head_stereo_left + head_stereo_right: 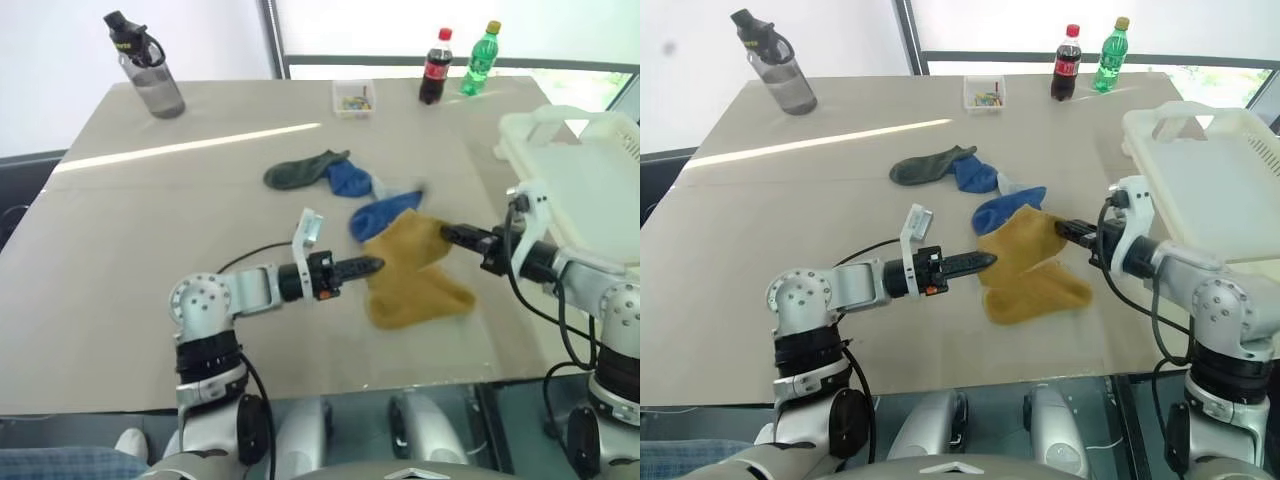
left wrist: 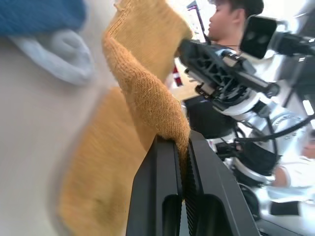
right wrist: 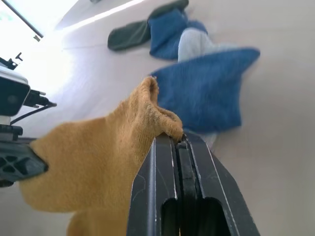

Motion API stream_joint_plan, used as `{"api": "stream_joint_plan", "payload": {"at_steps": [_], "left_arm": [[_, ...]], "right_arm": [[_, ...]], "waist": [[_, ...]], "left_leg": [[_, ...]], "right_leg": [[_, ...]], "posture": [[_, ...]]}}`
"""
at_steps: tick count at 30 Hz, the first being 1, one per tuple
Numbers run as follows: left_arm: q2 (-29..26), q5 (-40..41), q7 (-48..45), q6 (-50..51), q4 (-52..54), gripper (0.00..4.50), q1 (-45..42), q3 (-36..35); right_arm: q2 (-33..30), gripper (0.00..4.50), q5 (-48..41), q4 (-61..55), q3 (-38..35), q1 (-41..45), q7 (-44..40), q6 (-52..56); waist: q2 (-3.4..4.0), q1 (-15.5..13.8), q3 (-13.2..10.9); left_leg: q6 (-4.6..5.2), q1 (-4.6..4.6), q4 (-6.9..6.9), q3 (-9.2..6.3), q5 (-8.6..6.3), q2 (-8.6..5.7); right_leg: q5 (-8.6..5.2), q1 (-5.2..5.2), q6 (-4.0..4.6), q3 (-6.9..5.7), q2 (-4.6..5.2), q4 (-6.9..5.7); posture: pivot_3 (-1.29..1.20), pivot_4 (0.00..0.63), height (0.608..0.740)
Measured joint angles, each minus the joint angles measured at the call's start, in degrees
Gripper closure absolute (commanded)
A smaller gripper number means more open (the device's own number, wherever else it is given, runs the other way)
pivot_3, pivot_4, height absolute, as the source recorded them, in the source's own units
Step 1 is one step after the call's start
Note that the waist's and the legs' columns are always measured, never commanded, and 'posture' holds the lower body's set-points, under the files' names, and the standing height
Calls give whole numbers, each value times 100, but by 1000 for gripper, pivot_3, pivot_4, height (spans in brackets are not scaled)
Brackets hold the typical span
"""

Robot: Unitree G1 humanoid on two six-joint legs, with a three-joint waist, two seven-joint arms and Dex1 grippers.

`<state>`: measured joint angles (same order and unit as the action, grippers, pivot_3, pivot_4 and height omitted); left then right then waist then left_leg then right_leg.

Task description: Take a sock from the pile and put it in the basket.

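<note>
Hanging between the two grippers, the sock (image 1: 412, 268) is stretched above the table (image 1: 150, 230), near its front edge, with a lower part drooping toward the surface. The left gripper (image 1: 372, 266) has its jaws closed on the sock's left edge, and the right gripper (image 1: 447, 235) has its jaws pinched shut on the right edge. Just beyond lies the pile (image 1: 345, 185): blue, pale and dark green socks. The basket (image 1: 585, 190) sits at the right edge. At the far side stand a small clear box (image 1: 353, 98), two bottles (image 1: 436, 68) and, far left, a flask (image 1: 150, 70)
</note>
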<state>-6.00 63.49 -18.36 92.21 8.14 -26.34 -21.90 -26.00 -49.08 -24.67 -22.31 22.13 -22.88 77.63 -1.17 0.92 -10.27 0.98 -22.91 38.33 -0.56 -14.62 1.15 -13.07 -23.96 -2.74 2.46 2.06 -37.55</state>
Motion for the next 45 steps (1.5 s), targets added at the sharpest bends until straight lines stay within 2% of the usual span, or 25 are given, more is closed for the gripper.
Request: {"api": "stream_joint_plan", "payload": {"at_steps": [5,12,23,31,41,42,43,45], "left_arm": [[64,420,433,20,133,4500,454,62],[73,977,968,19,126,4500,681,122],[-124,1809,1543,-42,-69,4500,926,276],[-391,2391,2016,-469,-125,4500,1100,788],[-841,2445,2146,-1051,-88,4500,1146,1237],[-859,2446,2154,-1103,-88,3941,1148,1267],[-870,2446,2163,-1134,-88,3941,1147,1292],[-917,2447,2184,-1201,-87,3239,1147,1349]], "right_arm": [[-3,4461,-336,-331,-389,-339,387,771],[82,4461,-551,-585,-797,-389,729,1419],[-299,4461,-1127,-585,-976,-703,1033,1450],[-306,4461,-1302,-574,-981,-793,1337,1450],[-293,4461,-1243,-559,-949,-889,1396,1448],[-293,4500,-1229,-546,-937,-899,1396,1447],[-293,4500,-1221,-536,-927,-901,1396,1447],[-289,4500,-1186,-527,-895,-902,1403,1443]], "waist": [[0,-6,0],[0,-3,0],[-1,-10,0],[-1,-13,0],[0,-15,0],[0,-15,0],[0,-15,0],[0,-14,0]], "left_leg": [[0,1,0,1,0,1],[0,0,0,1,0,1],[0,-1,-1,1,0,1],[1,-1,-1,2,0,1],[1,-6,-2,2,0,1],[1,-6,-2,3,0,1],[1,-6,-2,3,0,1],[1,-6,-3,3,0,1]], "right_leg": [[-1,0,2,-2,-2,-2],[-1,0,2,-2,-3,2],[-2,1,2,-2,-3,7],[-8,1,13,-1,-3,9],[-14,1,23,-2,-3,19],[-14,1,23,-1,-2,19],[-14,1,24,-1,-2,20],[-15,1,24,-1,-2,21]], "posture": [[0,150,740],[0,150,740],[0,150,740],[0,150,740],[0,150,740],[0,150,740],[0,150,740],[0,150,740]]}}
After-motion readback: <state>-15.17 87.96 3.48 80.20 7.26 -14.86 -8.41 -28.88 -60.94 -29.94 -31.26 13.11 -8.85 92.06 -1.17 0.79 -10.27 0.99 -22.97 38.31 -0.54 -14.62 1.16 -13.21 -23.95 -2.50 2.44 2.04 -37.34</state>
